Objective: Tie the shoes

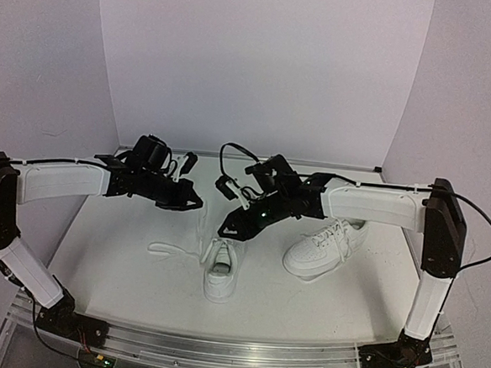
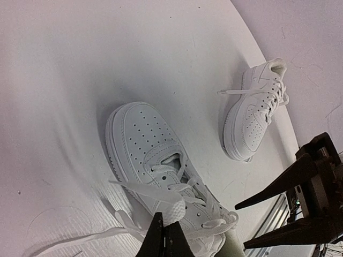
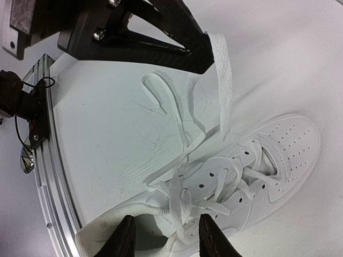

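Note:
Two white shoes lie on the white table: one in the middle (image 1: 221, 271), the other to the right (image 1: 325, 247). Above the middle shoe (image 2: 142, 142), my left gripper (image 2: 163, 238) is shut on one of its flat white laces (image 2: 177, 210) and holds it lifted. In the right wrist view this lace (image 3: 222, 80) hangs from the left gripper (image 3: 195, 53). My right gripper (image 3: 169, 238) is open over the shoe's heel opening. Loose laces (image 3: 185, 206) lie between its fingers (image 3: 126, 240), touching neither. The other shoe (image 2: 254, 112) lies apart, its laces loose.
A second lace end (image 1: 169, 248) trails over the table left of the middle shoe. A metal rail (image 1: 217, 344) runs along the near edge, with cables by it (image 3: 21, 101). White backdrop walls close in the back and sides.

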`<state>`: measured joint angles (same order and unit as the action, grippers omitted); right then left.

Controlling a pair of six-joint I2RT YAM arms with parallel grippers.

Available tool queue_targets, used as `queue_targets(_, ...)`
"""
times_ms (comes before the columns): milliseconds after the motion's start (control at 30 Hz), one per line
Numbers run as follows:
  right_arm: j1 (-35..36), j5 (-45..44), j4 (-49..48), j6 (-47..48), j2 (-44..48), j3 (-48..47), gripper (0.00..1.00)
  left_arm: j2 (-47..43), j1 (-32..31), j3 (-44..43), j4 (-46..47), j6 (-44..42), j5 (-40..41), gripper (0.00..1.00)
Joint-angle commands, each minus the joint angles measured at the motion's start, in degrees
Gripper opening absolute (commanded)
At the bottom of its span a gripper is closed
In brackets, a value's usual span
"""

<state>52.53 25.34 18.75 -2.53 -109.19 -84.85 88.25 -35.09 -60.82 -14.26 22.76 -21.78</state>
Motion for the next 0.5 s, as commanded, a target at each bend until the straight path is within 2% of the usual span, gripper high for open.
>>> queue_targets(0,0.3,-1.7,4.8,2.1,-2.4,-4.4,0.34,-1.1,0.4,-1.9,-1.0,0.6,1.1,0.00)
queue_targets(167,0.4,-1.1,6.2,4.3,-3.7,-5.2,0.33,-0.6,0.5,-1.7,-0.2,0.4,-0.4,0.00)
queue_targets(467,0.4,0.9,7.1,4.8,-4.4,-6.0,0.17,0.5,0.5,-2.3,-0.4,-0.3,-0.8,0.00)
